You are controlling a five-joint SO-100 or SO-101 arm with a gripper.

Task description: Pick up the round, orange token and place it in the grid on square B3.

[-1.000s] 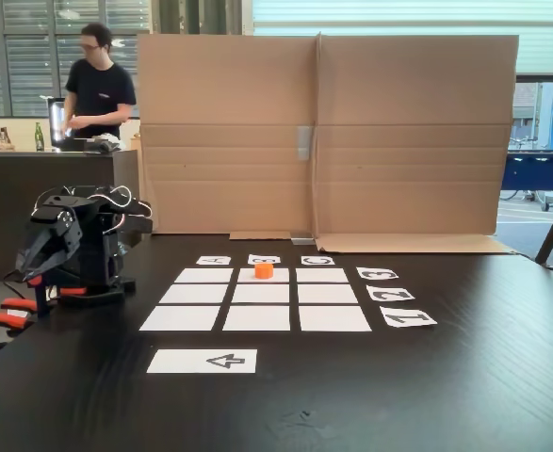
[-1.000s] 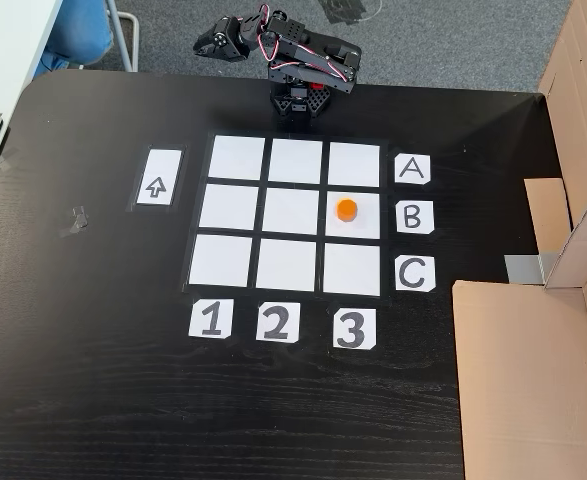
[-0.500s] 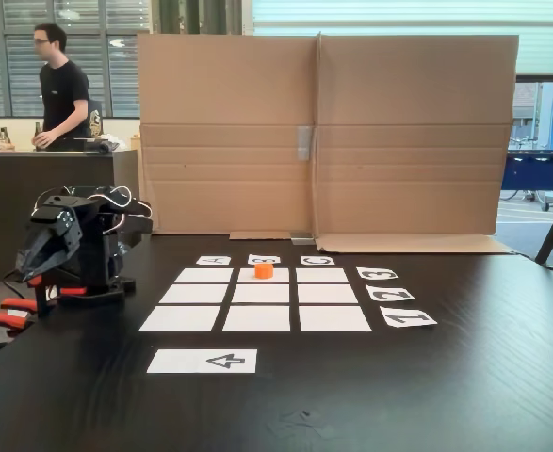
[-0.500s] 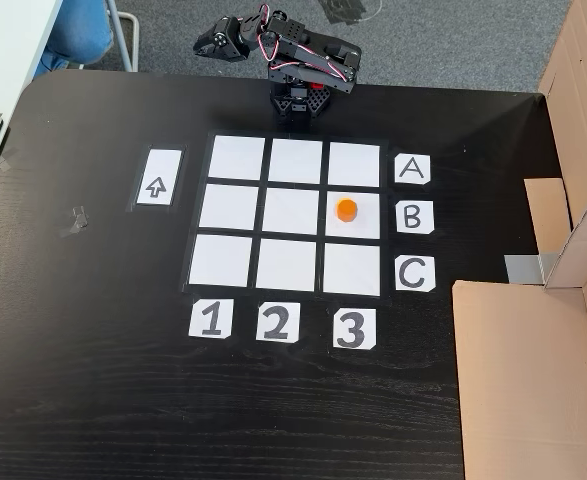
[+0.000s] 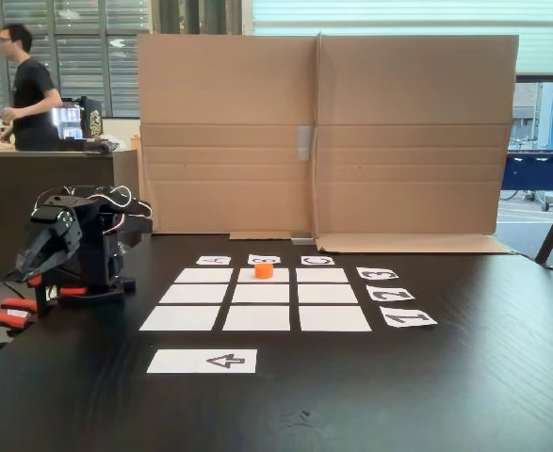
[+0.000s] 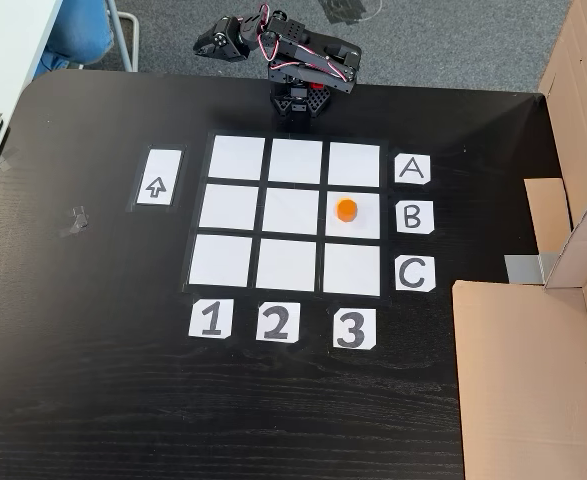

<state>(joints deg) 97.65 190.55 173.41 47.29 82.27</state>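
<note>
Orange and squat, the small plastic-looking cylinder token [image 6: 346, 209] is sitting upright inside square B3 [image 6: 364, 228], the plain white paper rectangle that is lining up with the "B" card [image 6: 414, 216] on its right and the "3" card [image 6: 353, 329] below it in the fixed view from above. It is resting a little above the middle of that cell, touching none of the dark gaps around it. In the fixed view from the side, the token [image 5: 264, 270] is showing in the far row of the grid [image 5: 256, 317], the three-by-three array of white paper rectangles, just in front of the letter cards.

Nothing is touching it. The black arm [image 6: 308, 62] is sitting folded at the far edge of the dark wooden bench [image 6: 93, 400], well apart from the token, with its jaws [image 6: 211, 44] hanging out past the bench edge; they are together, with nothing between them.

Left of the grid, a white paper strip with a black arrow [image 6: 157, 178] is lying flat. A tall brown cardboard screen [image 5: 323, 132] is standing behind the bench, and a person in a dark shirt [image 5: 29, 94] is standing at a counter in the background.
</note>
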